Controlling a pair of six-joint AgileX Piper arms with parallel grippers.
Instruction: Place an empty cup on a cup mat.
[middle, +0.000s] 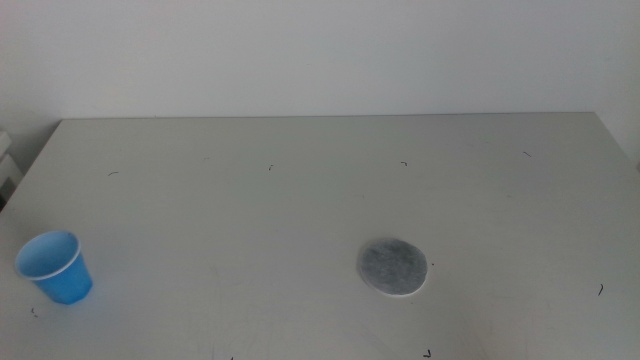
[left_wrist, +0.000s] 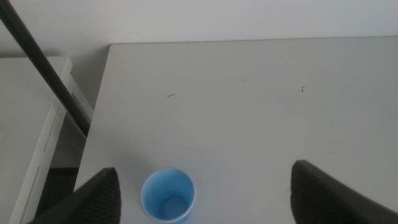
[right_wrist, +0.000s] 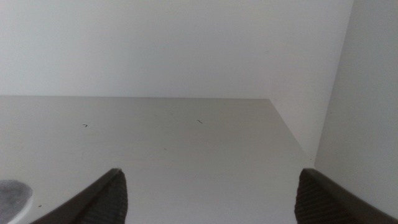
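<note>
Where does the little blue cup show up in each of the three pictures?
Middle view: the cup stands upright near the table's front left corner, far left of the cup mat.
Left wrist view: low in the picture, between the left gripper's open jaws.
Right wrist view: not in it.
Shared landmark: the table's far edge against the wall.

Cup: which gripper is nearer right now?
Left. The cup stands beyond and below the open jaws of the left gripper, nearer one jaw. The right gripper hangs open farther from the cup, with only the mat's edge in its view.
</note>
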